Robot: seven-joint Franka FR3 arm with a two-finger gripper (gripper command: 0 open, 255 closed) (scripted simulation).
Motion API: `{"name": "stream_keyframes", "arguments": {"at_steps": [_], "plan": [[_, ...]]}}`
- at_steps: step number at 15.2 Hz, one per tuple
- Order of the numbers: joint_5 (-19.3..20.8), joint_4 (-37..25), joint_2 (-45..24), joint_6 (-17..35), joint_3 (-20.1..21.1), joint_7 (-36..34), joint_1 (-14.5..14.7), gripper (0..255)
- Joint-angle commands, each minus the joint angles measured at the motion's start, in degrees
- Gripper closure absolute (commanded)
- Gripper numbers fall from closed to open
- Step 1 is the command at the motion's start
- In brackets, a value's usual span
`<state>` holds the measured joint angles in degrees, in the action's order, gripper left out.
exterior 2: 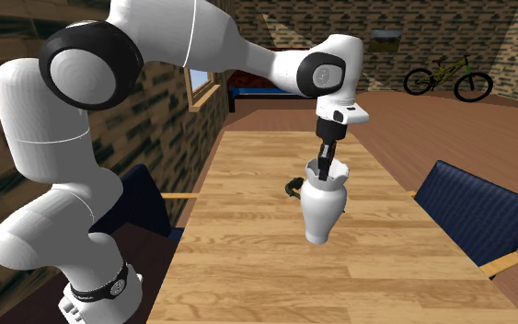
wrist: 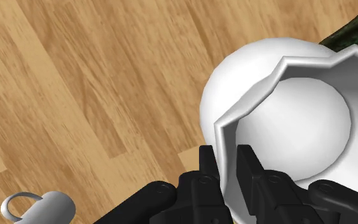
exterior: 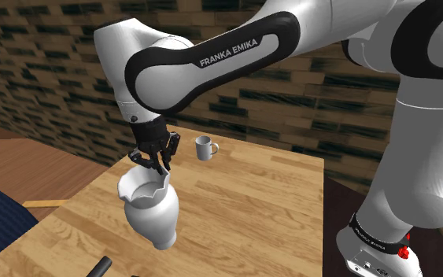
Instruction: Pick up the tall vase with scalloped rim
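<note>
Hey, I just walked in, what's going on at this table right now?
A white Franka arm has its black gripper shut on the scalloped rim of a white vase, one finger inside the mouth and one outside. Whether the vase is resting on the wooden table or raised off it is hard to judge. A small white mug stands farther along the table.

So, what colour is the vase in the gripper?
The vase is plain white; the wrist view shows it best.

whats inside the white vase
The tall white vase with scalloped rim holds nothing but one black finger of the gripper, clamped on its wall. Its white inside looks empty; the gripper hides part.
</note>
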<state>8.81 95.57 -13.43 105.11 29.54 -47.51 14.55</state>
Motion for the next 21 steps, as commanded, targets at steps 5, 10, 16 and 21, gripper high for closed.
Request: {"name": "stream_keyframes", "arguments": {"at_steps": [5, 10, 16, 21], "plan": [[0.0, 0.0, 0.0, 0.0, 0.0, 0.0, 0.0, 255], [-0.2, -2.9, 0.1, -3.0, 0.1, 0.3, 0.1, 255], [-0.3, -7.5, 0.1, -7.6, 0.2, 0.6, 0.4, 255], [-0.1, -11.9, -0.3, -11.6, 0.3, 0.7, 0.8, 255]]}}
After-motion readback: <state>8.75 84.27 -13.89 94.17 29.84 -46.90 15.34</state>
